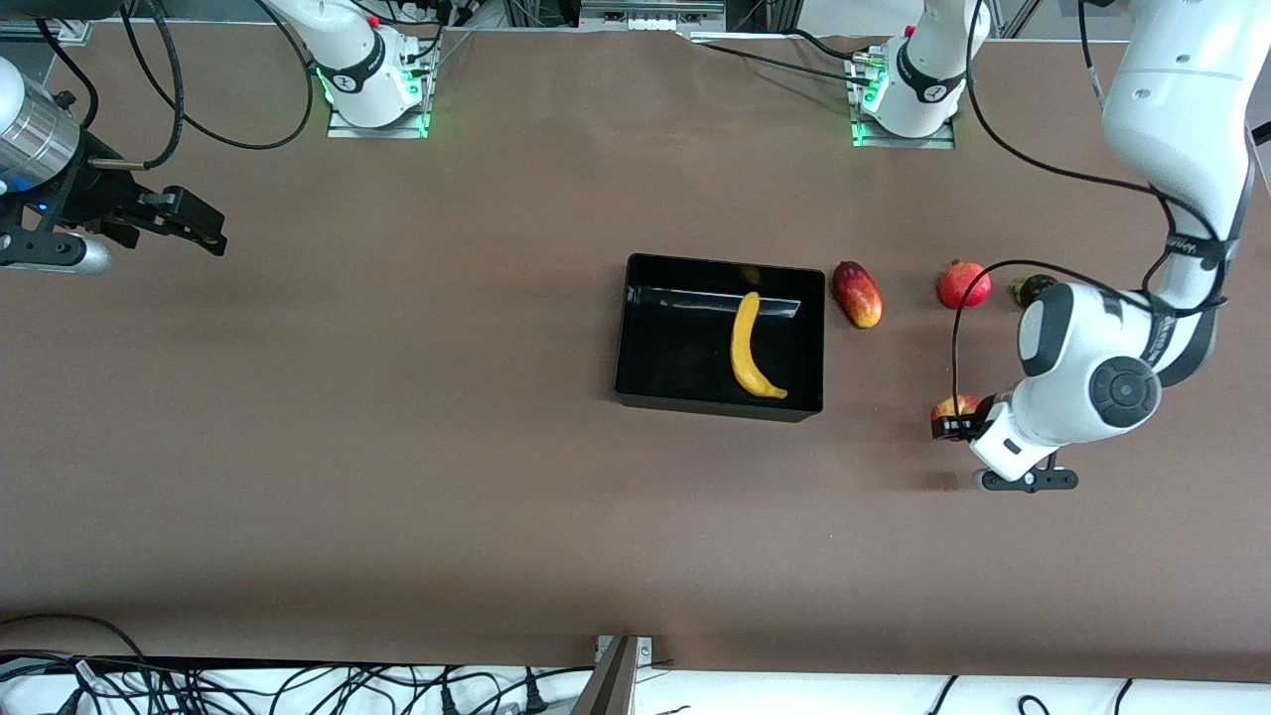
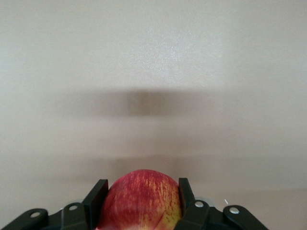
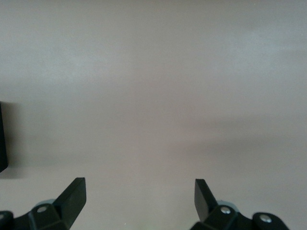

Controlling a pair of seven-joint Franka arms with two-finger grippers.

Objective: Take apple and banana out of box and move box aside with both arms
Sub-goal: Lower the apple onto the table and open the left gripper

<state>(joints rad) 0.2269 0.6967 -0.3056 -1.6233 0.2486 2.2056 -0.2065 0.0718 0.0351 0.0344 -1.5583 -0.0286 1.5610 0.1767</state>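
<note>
The black box (image 1: 635,333) sits mid-table with the yellow banana (image 1: 747,348) lying in it. The red apple with yellow patches (image 1: 951,406) is toward the left arm's end of the table and nearer the front camera than the other loose fruits. My left gripper (image 1: 950,421) is shut on it. In the left wrist view the apple (image 2: 141,201) fills the gap of the left gripper (image 2: 142,187), with both fingers pressed on its sides. My right gripper (image 1: 204,228) waits open and empty over bare table at the right arm's end; its fingers stand wide apart in the right wrist view (image 3: 139,186).
An oblong red-yellow mango-like fruit (image 1: 857,294) lies beside the box toward the left arm's end. A red pomegranate (image 1: 964,285) and a small dark fruit (image 1: 1033,288), partly hidden by the left arm, lie farther along. Brown tabletop spreads wide around the box.
</note>
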